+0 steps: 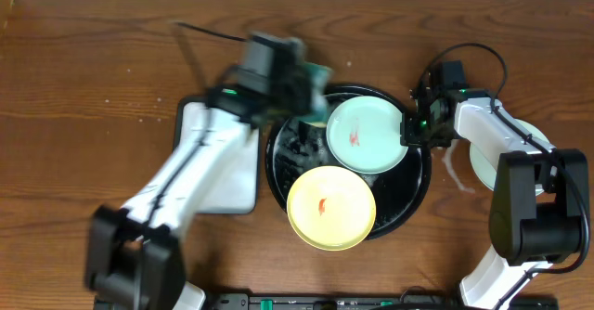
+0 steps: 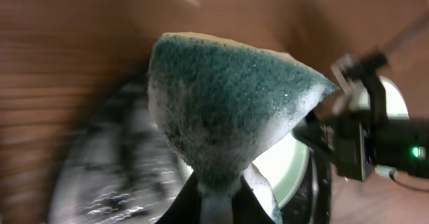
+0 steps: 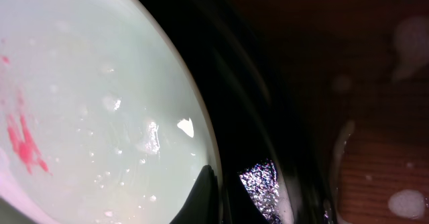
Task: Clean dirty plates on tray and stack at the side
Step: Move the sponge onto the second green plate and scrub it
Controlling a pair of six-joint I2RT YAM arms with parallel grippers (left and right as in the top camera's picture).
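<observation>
**Foamy sponge hangs over a sudsy tray at mid-counter**

A brown wood-grain counter [image 1: 93, 69] bears a glossy black round tray [image 1: 413, 194] near its centre, streaked with suds. In it lie a mint plate [image 1: 364, 134] toward the far edge and a yellow plate [image 1: 331, 208] toward the near edge, each smeared red. The left gripper [image 2: 218, 194] is clamped on a foamy green sponge [image 2: 228, 103] above the tray's far-left rim. The right gripper [image 1: 408, 129] sits at the mint plate's rim; it is closed. A third pale plate [image 1: 479, 166] lies toward the right edge, and a white rectangular tray [image 1: 239, 185] toward the left.
</observation>
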